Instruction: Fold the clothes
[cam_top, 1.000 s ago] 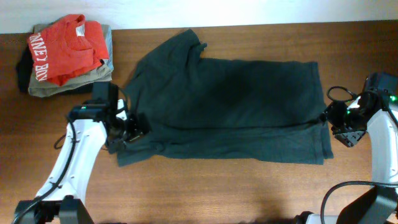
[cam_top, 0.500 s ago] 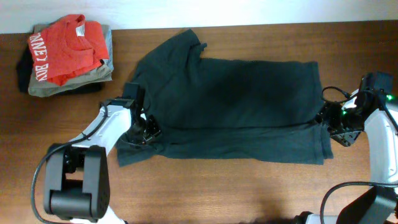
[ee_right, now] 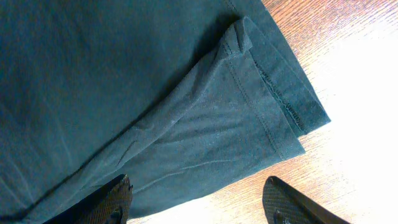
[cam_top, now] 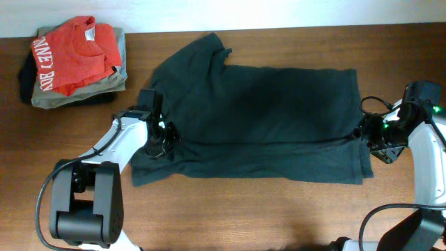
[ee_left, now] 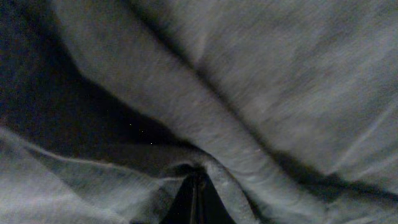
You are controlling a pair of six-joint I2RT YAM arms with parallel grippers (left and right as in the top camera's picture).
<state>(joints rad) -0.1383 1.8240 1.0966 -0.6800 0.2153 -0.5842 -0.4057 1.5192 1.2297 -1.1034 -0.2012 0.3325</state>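
The clothes (cam_top: 265, 111), a dark short-sleeved T-shirt, lie spread across the middle of the wooden table (cam_top: 279, 216) with the lower part doubled over. My left gripper (cam_top: 159, 141) sits at the shirt's left edge and is shut on a pinch of its fabric. In the left wrist view the gripper (ee_left: 198, 200) shows closed, with folds of the clothes (ee_left: 249, 74) bunched around it. My right gripper (cam_top: 367, 134) is above the shirt's right hem. The right wrist view shows this gripper (ee_right: 198, 202) open well above the hem corner of the clothes (ee_right: 124, 74), holding nothing.
A red shirt (cam_top: 70, 56) with white letters lies on a grey-olive folded garment (cam_top: 77, 94) at the back left corner. Bare wood runs along the table's front, and the table's back edge lies close behind the shirt.
My left gripper moved in onto the shirt's left edge and closed on the fabric. The right arm has barely shifted and stays open.
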